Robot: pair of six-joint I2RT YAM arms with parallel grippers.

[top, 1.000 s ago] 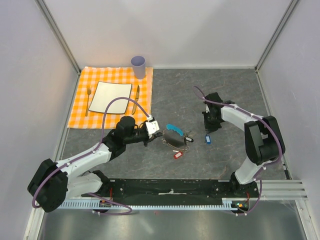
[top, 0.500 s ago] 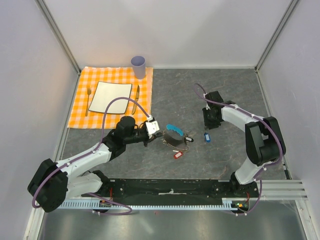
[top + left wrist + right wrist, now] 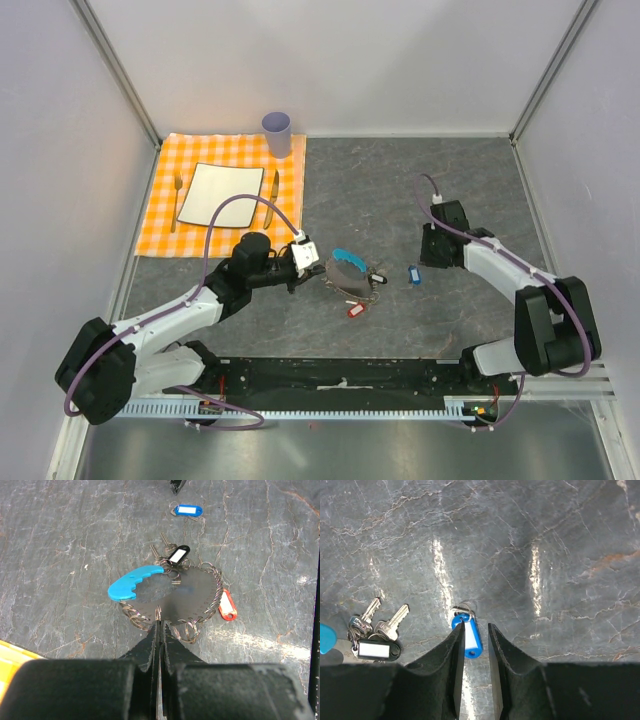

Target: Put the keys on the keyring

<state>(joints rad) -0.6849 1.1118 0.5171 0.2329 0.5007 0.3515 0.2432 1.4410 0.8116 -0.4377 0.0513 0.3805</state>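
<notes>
Up top, the blue-tagged key [image 3: 414, 275] lies loose just beside my right gripper [image 3: 428, 260], on the side toward the keyring [image 3: 349, 270], so that arm's the nearer one. Left wrist cam: my left gripper [image 3: 159, 622] is pinched shut on the keyring's chain. Right wrist cam: jaws apart, tag running lengthwise down the gap, so I'd guess it's straight down and squeeze.

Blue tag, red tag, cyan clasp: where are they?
blue tag [image 3: 472, 640], right wrist view, plastic body
red tag [image 3: 227, 605], left wrist view, white label
cyan clasp [image 3: 132, 582], left wrist view, middle of curve
</notes>
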